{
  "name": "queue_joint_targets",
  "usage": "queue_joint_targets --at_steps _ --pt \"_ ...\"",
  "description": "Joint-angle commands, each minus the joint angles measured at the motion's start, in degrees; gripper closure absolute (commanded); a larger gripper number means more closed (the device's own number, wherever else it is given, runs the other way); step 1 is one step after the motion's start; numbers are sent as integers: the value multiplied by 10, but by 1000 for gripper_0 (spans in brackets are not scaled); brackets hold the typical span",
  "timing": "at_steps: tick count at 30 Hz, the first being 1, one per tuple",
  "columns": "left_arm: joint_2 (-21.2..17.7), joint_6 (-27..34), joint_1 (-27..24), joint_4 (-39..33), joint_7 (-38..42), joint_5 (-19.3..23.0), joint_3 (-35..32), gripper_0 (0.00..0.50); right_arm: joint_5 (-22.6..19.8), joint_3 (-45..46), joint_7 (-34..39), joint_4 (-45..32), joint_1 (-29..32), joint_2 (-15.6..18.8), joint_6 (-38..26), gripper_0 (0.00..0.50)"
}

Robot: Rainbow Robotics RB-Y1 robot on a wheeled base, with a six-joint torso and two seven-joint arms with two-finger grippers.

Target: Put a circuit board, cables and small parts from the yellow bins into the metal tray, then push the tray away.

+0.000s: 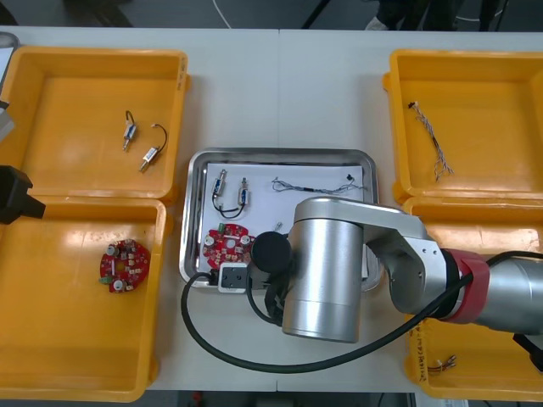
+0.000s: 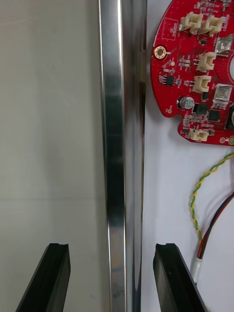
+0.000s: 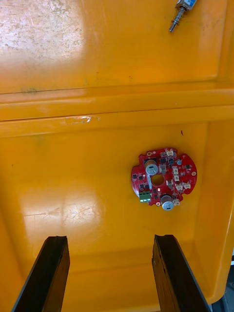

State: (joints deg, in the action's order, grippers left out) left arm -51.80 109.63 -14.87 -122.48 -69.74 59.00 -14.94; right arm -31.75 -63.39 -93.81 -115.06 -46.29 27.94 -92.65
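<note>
Metal tray (image 1: pixel 280 155) sits loaded between the yellow bins (image 1: pixel 76 339), and by my read the filling is done; only the push away is left. The right arm (image 1: pixel 331 271) hangs over the tray's near edge. Right gripper (image 2: pixel 112 246) has its jaws wide apart, straddling the tray's near rim: one finger outside over the table, one inside over the white liner, nothing pinched. Left gripper (image 3: pixel 109 239), jaws apart too, is parked well to the tray's left, above a spare board (image 1: pixel 124 264).

Inside the tray: circuit board (image 1: pixel 227 244) at the near left corner, blue and white cable (image 1: pixel 310 185) along the far side, black cable (image 1: pixel 222 203) with small metal parts (image 1: pixel 244 192) far left, green and yellow cable (image 2: pixel 195 195) just beside the board.

Bins flank the tray closely on both sides, so the push wants to run straight. The table beyond the far rim looks open.
</note>
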Motion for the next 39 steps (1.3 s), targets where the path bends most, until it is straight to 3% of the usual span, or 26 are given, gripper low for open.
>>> queue_joint_targets --at_steps 1,13,24,26,27,28,30,39 --pt "-27 4 14 -16 -55 -6 -17 0 26 -18 -12 2 -19 -26 5 0" --pt "-27 4 18 -16 -52 -25 -18 0 54 -35 -16 38 -19 -30 40 0" --pt "-27 4 18 -12 -49 -34 -18 0 56 -34 -13 39 -19 -29 32 0" --pt "-27 4 17 -12 -49 -34 -18 0 56 -34 -13 39 -18 -29 31 172" --pt "-27 4 17 -12 -49 -34 -18 0 56 -34 -13 39 -19 -29 30 172" --pt "-26 4 17 -12 -50 -34 -18 0 56 -35 -13 39 -19 -28 30 449" --pt "-27 4 17 -12 -50 -34 -18 0 56 -35 -13 39 -19 -28 28 497" --pt "-27 4 17 -12 -50 -34 -18 0 78 -34 -13 39 -21 -26 28 500"
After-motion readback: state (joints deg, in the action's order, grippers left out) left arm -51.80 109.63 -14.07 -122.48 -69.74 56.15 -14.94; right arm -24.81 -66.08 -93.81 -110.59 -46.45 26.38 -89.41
